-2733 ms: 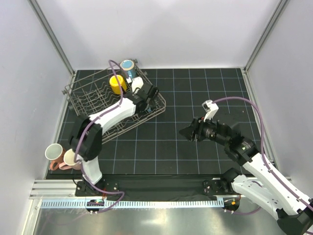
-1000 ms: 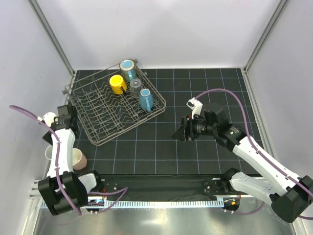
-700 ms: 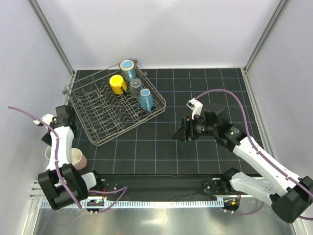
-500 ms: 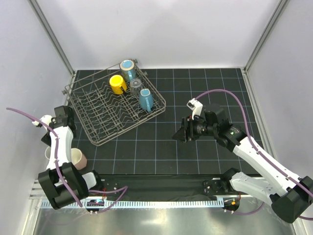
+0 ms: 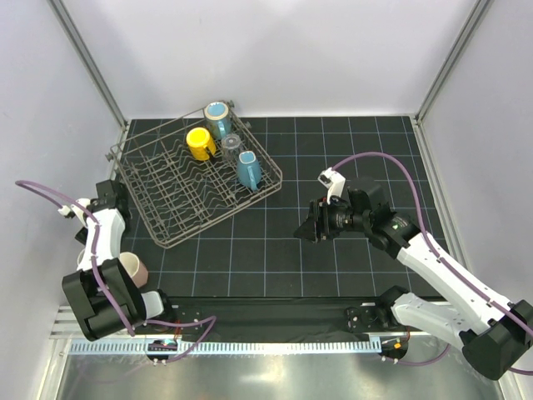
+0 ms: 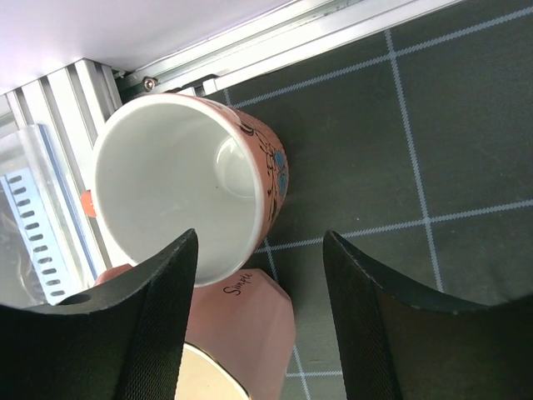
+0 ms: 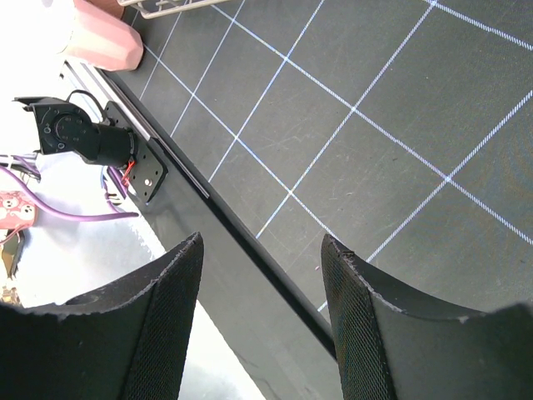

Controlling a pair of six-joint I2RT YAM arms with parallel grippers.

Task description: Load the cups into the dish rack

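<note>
The grey wire dish rack stands at the back left and holds a light blue cup, a yellow cup, a clear tumbler and a blue cup. Two salmon-pink cups stand at the near left corner. One is a printed mug with a white inside. Against it is a faceted cup lettered "Simple". My left gripper hangs open above them, its fingers either side of the printed mug's rim and not touching it. My right gripper hovers open and empty over the mat.
A metal rail and the cell wall run close behind the pink cups. The mat's near edge and the left arm's base plate show in the right wrist view. Bare black grid mat lies between the arms.
My left arm has swung from the rack to the near left corner and lowered over the pink cups, its jaws narrowing a little. The right arm shifted earlier, then held still.
</note>
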